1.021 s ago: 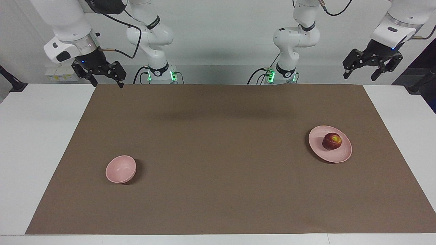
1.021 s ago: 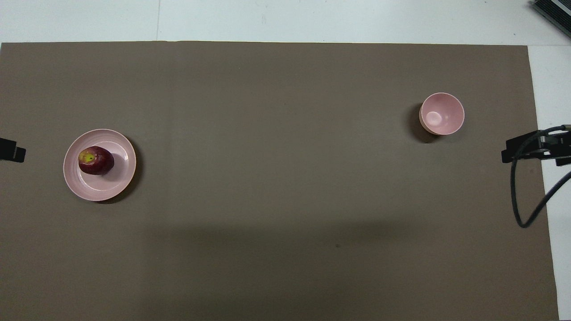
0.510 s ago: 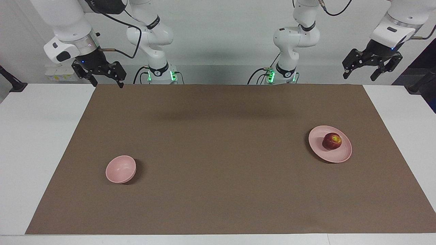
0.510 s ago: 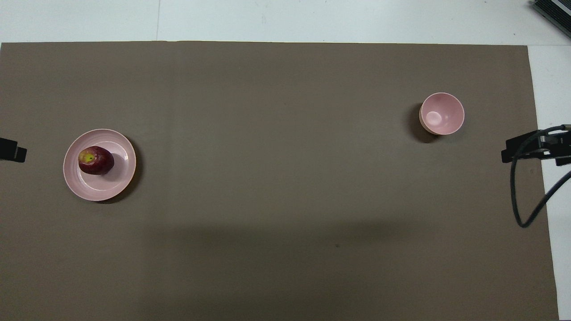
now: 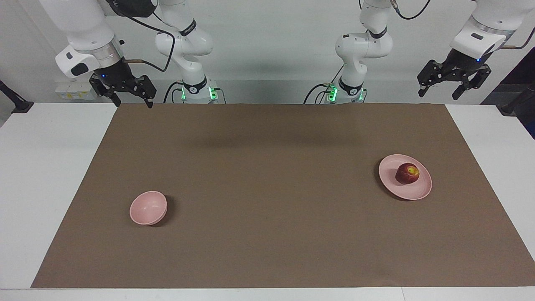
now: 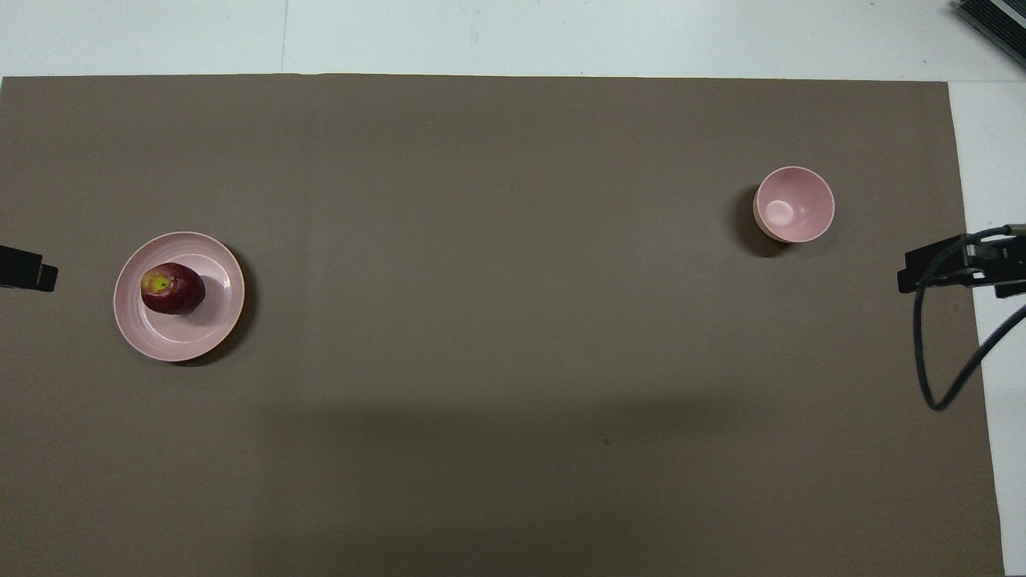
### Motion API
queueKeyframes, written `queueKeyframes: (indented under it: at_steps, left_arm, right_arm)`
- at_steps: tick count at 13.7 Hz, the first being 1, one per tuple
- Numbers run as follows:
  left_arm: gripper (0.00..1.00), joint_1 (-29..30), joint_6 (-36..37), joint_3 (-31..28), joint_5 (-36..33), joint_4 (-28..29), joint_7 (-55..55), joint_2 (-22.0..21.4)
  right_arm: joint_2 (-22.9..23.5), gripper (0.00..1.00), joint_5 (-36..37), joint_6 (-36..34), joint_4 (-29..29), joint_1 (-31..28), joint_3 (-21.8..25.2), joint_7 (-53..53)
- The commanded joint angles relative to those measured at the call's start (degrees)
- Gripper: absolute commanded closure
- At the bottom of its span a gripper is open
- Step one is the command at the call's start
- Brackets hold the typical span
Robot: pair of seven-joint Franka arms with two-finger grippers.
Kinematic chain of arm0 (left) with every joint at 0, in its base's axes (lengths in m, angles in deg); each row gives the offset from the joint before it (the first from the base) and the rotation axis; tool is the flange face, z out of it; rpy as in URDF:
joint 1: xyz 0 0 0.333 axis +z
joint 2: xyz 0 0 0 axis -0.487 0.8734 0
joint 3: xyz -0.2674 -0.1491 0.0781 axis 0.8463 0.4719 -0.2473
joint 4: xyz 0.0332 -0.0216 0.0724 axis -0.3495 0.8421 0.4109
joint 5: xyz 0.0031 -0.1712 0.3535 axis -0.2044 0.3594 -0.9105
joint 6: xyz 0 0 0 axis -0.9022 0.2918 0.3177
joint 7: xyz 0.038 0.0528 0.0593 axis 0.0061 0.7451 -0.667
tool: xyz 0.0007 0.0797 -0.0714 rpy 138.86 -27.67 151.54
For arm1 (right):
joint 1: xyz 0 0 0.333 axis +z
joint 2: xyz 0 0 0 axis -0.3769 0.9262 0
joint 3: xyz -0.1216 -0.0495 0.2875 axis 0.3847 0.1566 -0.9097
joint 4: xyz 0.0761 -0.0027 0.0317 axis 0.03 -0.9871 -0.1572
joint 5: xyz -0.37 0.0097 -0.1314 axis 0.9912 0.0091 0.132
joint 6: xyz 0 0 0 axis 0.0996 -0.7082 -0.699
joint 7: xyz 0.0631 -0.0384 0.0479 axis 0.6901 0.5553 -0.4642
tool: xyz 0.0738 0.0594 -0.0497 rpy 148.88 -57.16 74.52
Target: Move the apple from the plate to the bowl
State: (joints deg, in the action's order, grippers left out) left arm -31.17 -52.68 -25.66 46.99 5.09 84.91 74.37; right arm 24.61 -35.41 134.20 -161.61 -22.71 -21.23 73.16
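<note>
The dark red apple [image 5: 407, 173] with a yellow patch lies on the flat pale pink plate [image 5: 413, 192], toward the left arm's end of the brown mat. The small pale pink bowl [image 5: 148, 207] stands with nothing in it toward the right arm's end. My left gripper [image 5: 439, 93] hangs open and high by the mat's left end, well apart from the plate. My right gripper [image 5: 132, 103] hangs open over the mat's right edge, off to the side of the bowl. Neither holds anything.
A brown mat [image 5: 267, 188] covers most of the white table [image 5: 50, 167]. A black cable [image 6: 934, 353] loops down from the right arm's hand at the mat's edge. The two arm bases [image 5: 196, 92] stand at the robots' side of the table.
The left gripper has drifted a little toward the plate's side of the mat. The right gripper has shifted only a trace. Apple, plate and bowl have not moved.
</note>
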Motion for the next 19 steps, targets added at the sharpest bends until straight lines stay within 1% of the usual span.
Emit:
queueKeyframes:
  at_steps: [1,4,6,10,13,14,16,17,19]
  left_arm:
    - [0.00,-0.2,-5.2,0.0,0.5,5.6,0.3,-2.7]
    - [0.00,-0.2,-8.5,0.0,0.5,9.5,0.5,-2.7]
    - [0.00,-0.2,-12.0,0.0,0.5,12.9,0.5,-2.7]
    - [0.00,0.0,-25.2,0.0,0.5,23.5,0.7,-2.6]
    - [0.00,1.3,-33.2,-0.3,0.5,29.5,4.9,-1.9]
    - [0.00,3.2,-35.3,-0.3,0.5,31.2,6.6,-1.5]
    - [0.00,4.9,-38.0,-0.3,0.5,32.9,10.7,-0.1]
    - [0.00,6.2,-39.6,-0.2,0.5,33.7,11.5,1.5]
    - [0.00,6.3,-45.5,-0.3,0.5,36.4,11.3,3.9]
  right_arm:
    - [0.3,0.00,-0.4,-0.3,0.8,-0.2,-0.2,-0.5]
    - [0.4,0.00,-0.4,0.1,0.8,-0.2,-0.2,-0.4]
    - [0.4,0.00,-0.4,0.6,0.8,-0.2,-0.2,-0.5]
    - [0.1,0.00,-0.4,0.4,0.4,-0.2,-0.3,-0.8]
    - [-0.6,0.00,-0.5,0.1,-0.8,-0.2,-0.8,-0.9]
    - [-0.9,0.00,-1.9,0.1,-1.7,-0.2,-1.0,-0.8]
    - [-2.2,0.00,-3.8,0.1,-3.4,-0.2,-1.1,-0.5]
    - [-2.6,0.00,-4.0,0.3,-4.1,0.0,-1.3,-0.4]
    - [-2.7,0.00,-6.0,0.1,-4.9,0.7,-1.5,-0.4]
